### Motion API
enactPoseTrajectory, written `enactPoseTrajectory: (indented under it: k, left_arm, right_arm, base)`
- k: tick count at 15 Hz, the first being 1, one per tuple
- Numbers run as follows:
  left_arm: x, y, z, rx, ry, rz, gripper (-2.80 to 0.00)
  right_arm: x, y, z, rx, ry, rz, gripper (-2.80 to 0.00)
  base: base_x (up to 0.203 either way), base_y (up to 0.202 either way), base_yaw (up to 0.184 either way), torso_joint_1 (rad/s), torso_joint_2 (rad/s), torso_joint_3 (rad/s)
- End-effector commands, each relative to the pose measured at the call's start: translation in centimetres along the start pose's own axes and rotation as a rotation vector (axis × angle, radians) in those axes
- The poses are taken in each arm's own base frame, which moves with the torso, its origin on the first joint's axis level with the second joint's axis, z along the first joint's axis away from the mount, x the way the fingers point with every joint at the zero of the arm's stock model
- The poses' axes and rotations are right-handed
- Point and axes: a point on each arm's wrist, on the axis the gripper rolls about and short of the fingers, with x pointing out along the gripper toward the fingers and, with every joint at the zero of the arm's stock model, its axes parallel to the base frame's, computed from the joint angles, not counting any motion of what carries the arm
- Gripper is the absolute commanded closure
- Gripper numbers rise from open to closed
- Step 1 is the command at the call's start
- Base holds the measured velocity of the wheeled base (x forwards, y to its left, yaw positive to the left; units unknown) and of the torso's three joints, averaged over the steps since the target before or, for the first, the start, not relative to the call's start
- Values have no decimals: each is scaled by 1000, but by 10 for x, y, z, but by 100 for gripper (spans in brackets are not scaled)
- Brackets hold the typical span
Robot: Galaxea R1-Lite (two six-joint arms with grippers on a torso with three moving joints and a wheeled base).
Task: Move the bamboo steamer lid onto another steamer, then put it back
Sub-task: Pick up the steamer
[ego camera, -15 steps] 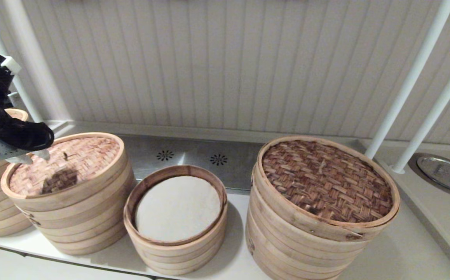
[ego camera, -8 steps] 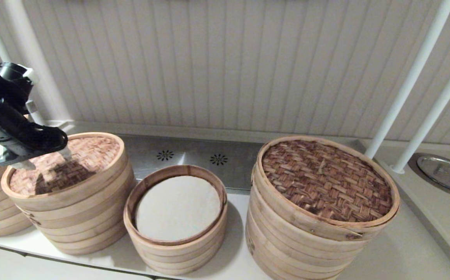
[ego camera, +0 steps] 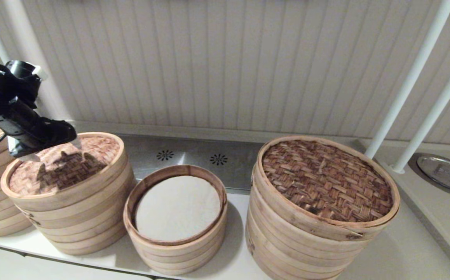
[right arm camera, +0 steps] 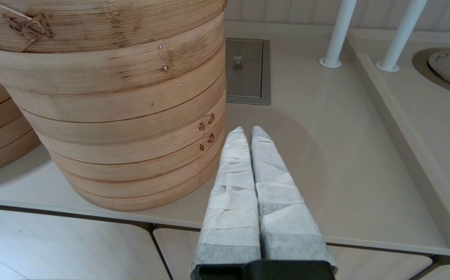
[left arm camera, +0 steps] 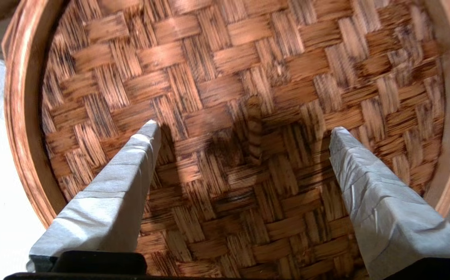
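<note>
**Visitor:** Why is that wide stack of pale bamboo tiers with the dark brown woven lid standing off on the right of the white worktop?

**Me:** I judge it is simply not part of this job. It sits well apart from my left tool, and my right tool hangs low beside its wall, over the worktop's front edge, with both padded fingers pressed together and nothing between them. That arm is parked.

**Visitor:** And the short, narrow stack of pale bamboo tiers with the white cloth liner in the middle?

**Me:** That one is uncovered. The liner shows all the way to its darker inner rim.

**Visitor:** So where is the lid?

**Me:** The round lid of pinkish-tan woven bamboo with a pale wooden rim lies flat on the taller pale stack just left of the short one, seated inside that rim. By my reading, that is its home place.

**Visitor:** Are you holding it?

**Me:** No. My left tool hangs above the weave, spread wide, one padded finger on each side of the small centre loop. I straddle the loop because it looks like the only narrow thing there to pinch.
</note>
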Motion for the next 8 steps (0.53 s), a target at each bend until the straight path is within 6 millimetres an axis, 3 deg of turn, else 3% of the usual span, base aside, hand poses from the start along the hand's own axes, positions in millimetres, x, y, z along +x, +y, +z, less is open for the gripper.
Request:
enactPoseTrajectory:
  k: [1,8]
  left_arm:
    - [2,-1,2,-4,1,2,-280]
    - [2,-2,6,-2,-14,-4,-280]
  right_arm:
    - [0,0,0,0,1,1,0]
    - [0,0,0,0,1,1,0]
  base:
    - [0,0,0,0,0,0]
    - [0,0,0,0,0,0]
